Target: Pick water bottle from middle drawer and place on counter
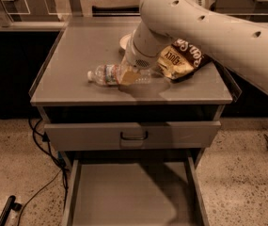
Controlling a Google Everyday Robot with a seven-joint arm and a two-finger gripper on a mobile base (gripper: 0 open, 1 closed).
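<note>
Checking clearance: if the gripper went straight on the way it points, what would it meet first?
Probably the counter, just below the gripper and the water bottle it holds; the gap is unclear.

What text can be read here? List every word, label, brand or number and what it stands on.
Nothing can be quoted with certainty.
snack bag: big pale letters, tilted and partly behind the arm; not readable.
water bottle: label band too blurred to read.
gripper, at the water bottle lying on the counter: no marking visible.
middle drawer: no text.
</note>
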